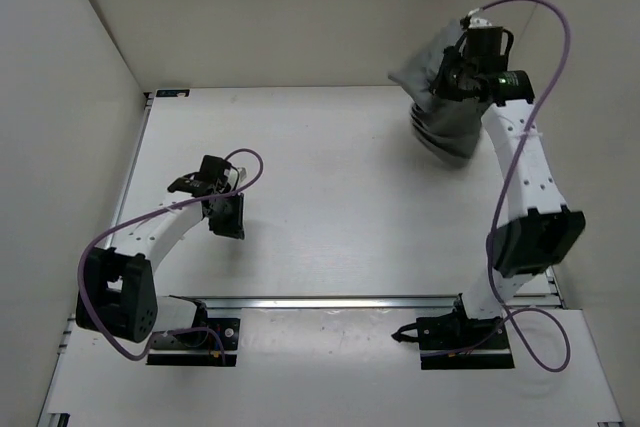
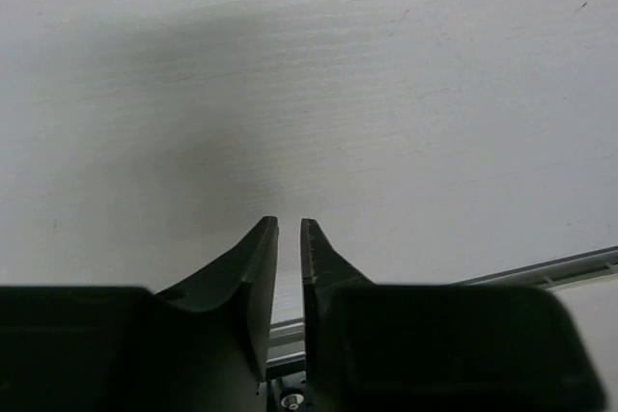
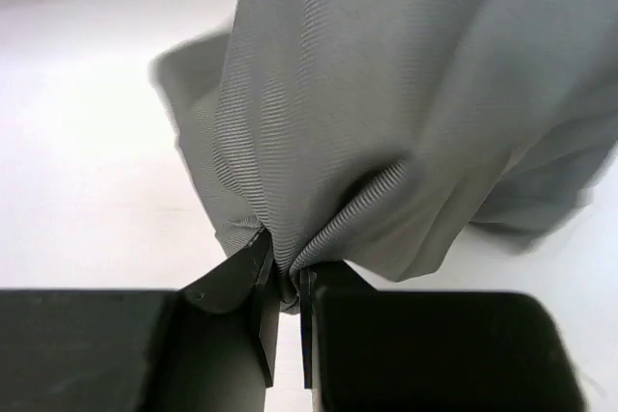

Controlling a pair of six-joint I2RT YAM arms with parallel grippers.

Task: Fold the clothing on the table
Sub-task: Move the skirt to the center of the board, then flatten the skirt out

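right jaws clenched on a pinch of the clothing (image 3: 386, 94), fabric bunched between the tips. clothing (image 1: 445, 117) hangs as a grey bundle at the far right of the counter (image 1: 330, 197), lower folds down by the surface. left jaws slightly parted, thin gap, gripping nothing, low over bare counter, near left.

clothing (image 3: 386, 94): mid-grey, fine ribbed weave
tabletop (image 1: 340, 207): matte white
cables (image 1: 566, 39): purple
left gripper (image 2: 289, 233): black
right gripper (image 3: 283, 272): black
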